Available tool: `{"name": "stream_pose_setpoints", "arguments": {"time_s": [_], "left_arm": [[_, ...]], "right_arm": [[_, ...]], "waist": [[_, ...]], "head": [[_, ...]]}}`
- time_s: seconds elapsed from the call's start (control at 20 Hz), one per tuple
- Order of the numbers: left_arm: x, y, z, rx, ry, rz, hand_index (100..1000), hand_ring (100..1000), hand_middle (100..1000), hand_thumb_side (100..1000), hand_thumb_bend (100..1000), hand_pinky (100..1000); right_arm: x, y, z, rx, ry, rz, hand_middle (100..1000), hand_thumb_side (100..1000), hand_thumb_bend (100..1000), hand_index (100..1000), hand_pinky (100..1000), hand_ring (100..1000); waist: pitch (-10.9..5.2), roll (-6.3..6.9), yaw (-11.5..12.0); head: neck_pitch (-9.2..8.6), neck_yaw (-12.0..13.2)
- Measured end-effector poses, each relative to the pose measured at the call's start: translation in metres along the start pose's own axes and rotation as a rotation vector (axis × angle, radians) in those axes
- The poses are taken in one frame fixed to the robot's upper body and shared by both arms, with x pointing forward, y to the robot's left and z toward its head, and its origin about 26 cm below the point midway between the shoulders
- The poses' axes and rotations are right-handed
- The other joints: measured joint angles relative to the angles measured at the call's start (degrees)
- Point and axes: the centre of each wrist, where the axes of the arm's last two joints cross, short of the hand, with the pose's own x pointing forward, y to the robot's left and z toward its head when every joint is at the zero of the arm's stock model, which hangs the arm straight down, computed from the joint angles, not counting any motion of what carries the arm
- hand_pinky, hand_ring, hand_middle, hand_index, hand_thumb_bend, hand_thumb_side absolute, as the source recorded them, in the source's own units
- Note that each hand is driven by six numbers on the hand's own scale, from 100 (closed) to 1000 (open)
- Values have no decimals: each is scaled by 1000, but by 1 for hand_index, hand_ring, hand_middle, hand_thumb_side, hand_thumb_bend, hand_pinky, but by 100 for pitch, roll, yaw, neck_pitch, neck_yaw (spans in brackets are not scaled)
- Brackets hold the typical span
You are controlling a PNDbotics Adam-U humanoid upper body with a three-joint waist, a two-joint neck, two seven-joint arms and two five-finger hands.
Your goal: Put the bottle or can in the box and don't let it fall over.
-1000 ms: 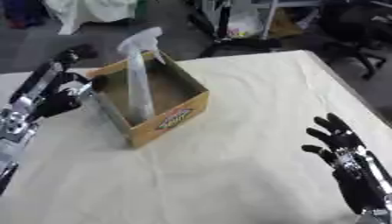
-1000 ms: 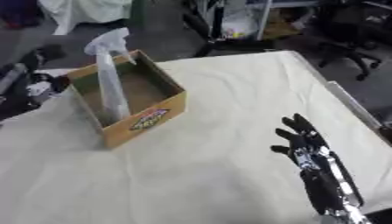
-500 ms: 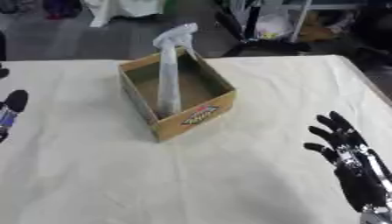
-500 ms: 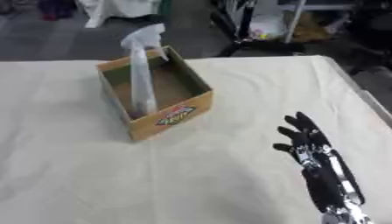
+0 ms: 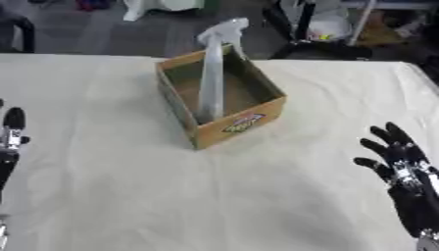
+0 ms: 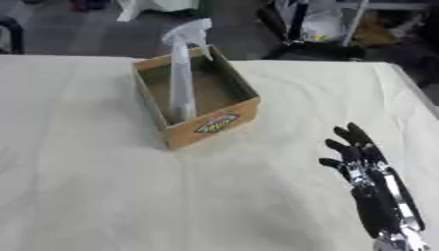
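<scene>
A tall white spray bottle [image 5: 212,73] stands upright inside an open cardboard box [image 5: 243,123] near the middle of the cloth-covered table. No hand touches either. At the lower right my right hand [image 5: 396,162] is open, fingers straight and pointing up, well clear of the box. Only fingertips of my left hand [image 5: 12,128] show at the left edge of the left eye view, straight and far from the box.
A cream cloth covers the table [image 5: 129,196]. Beyond the far edge, on the dark floor, are chair legs [image 5: 296,29], white cloth and other clutter. The table's right edge [image 6: 420,93] runs close to my right hand.
My left hand has drawn back from beside the box to the left edge. The camera has shifted, so the box now shows nearer the middle. The right hand has stayed put.
</scene>
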Motion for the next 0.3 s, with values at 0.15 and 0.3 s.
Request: {"name": "stream_pose_setpoints", "arguments": {"time_s": [0.15, 0.3], "left_arm": [[-3, -4, 1, -1, 8, 5, 836, 1000, 934, 643, 462, 558], [-5, -5, 2, -6, 11, 6, 835, 1000, 933, 641, 463, 557]], "right_arm": [[0, 1, 0, 6, 3, -2, 927, 552, 100, 1000, 737, 901], [-2, 1, 1, 12, 11, -4, 926, 551, 100, 1000, 737, 901]], "waist": [[-12, 16, -3], [-28, 25, -3]], "head": [[60, 54], [85, 65]]}}
